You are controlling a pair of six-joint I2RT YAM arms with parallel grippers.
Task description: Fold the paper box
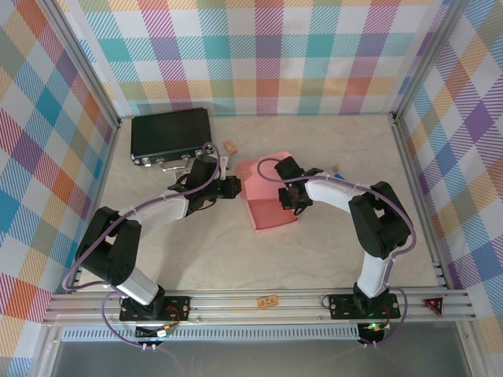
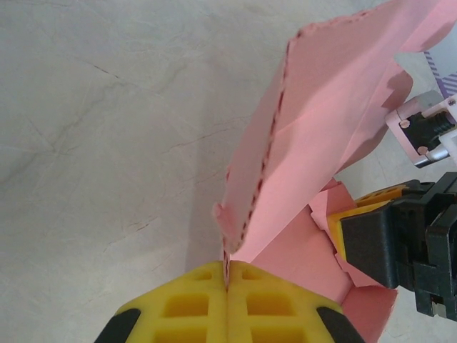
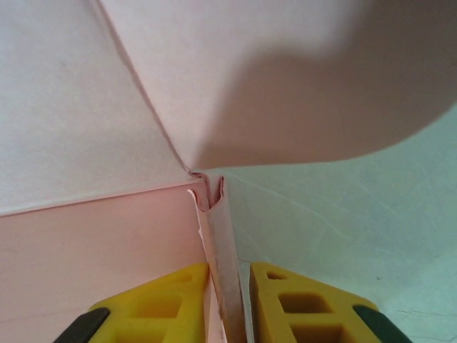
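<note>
The salmon-pink paper box [image 1: 271, 218] lies partly folded at the middle of the table, one panel raised. My left gripper [image 1: 236, 188] meets it from the left. In the left wrist view its yellow fingers [image 2: 178, 307] are shut on the thin perforated edge of a raised flap [image 2: 328, 128], gripper [image 2: 227, 275]. My right gripper [image 1: 292, 206] reaches in from the right. Its jaws [image 3: 229, 268] are closing on a folded, doubled side wall [image 3: 218, 236] at a corner of the box [image 3: 86, 243]. One black and yellow right finger [image 2: 371, 239] presses the card.
A black hard case [image 1: 170, 133] lies at the back left, with a tiny tan block [image 1: 230, 146] just right of it. Checked walls and aluminium rails close off the table on three sides. Bare tabletop [image 1: 236, 251] stretches in front of the box.
</note>
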